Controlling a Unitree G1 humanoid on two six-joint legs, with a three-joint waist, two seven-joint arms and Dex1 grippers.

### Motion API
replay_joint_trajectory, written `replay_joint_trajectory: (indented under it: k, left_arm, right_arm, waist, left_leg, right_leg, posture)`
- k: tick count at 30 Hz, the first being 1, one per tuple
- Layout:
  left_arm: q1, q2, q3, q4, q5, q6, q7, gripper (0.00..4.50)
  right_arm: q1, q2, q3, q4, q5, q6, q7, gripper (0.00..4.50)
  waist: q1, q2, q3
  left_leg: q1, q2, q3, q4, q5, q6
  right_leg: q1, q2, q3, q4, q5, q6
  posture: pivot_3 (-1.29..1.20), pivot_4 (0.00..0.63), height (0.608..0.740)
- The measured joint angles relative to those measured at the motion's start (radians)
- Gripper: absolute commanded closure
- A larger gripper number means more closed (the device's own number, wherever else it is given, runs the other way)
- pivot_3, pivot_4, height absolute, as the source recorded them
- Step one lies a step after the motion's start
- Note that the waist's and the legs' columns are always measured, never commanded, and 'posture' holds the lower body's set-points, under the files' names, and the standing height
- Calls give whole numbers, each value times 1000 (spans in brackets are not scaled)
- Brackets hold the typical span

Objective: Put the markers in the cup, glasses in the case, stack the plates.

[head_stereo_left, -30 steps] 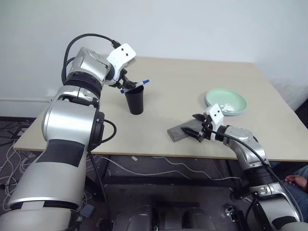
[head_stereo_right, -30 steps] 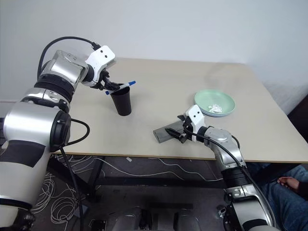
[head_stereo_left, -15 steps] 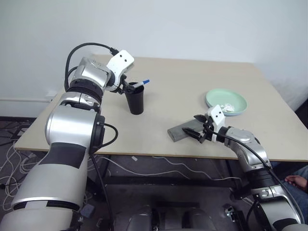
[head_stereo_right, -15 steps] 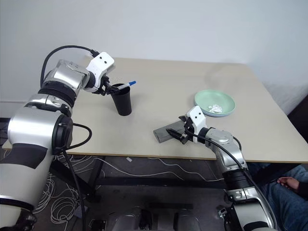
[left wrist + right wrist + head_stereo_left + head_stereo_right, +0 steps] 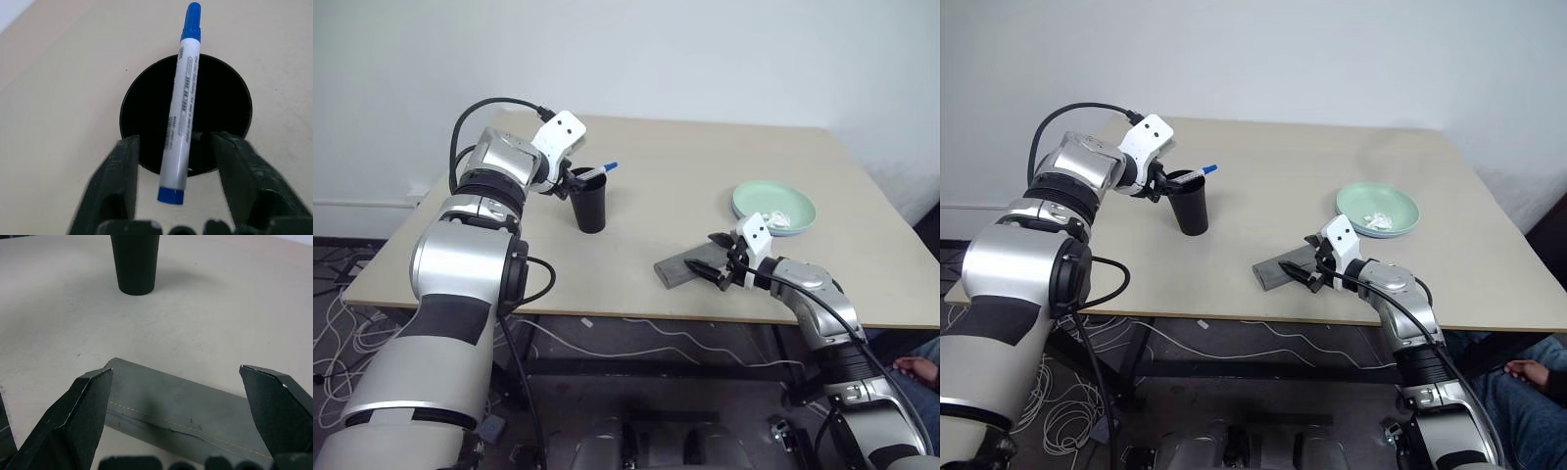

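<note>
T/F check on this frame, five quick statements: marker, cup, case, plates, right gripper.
1. A marker lies across the rim of the cup. True.
2. The left gripper clamps the marker. False: the fingers stand apart on either side, with gaps to the marker.
3. The case is open with glasses inside. False: its lid is shut, and it lies flat on the table.
4. The right gripper is open, its fingers spread over the case. True.
5. The green plate sits on top of a blue one. True: a blue rim shows under its left edge.
</note>
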Motion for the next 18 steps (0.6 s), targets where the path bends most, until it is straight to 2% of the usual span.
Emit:
replay_joint_trajectory:
  k: [1, 18]
  left_arm:
    - [1, -1, 1, 0, 0, 0, 0, 3589]
    - [5, -12, 38, 0, -17, -25, 42, 3589]
  right_arm:
    - [1, 0, -1, -1, 0, 0, -1, 0]
    - [7, 0, -4, -3, 0, 0, -10, 0]
  waist:
    - [0, 0, 0]
    - [0, 0, 0]
  left_leg:
    - [0, 0, 0, 0, 0, 0]
    - [0, 0, 0, 0, 0, 0]
  right_leg:
    - [0, 0, 0, 0, 0, 0]
    - [0, 0, 0, 0, 0, 0]
  posture:
    - [0, 0, 734]
    - [0, 0, 734]
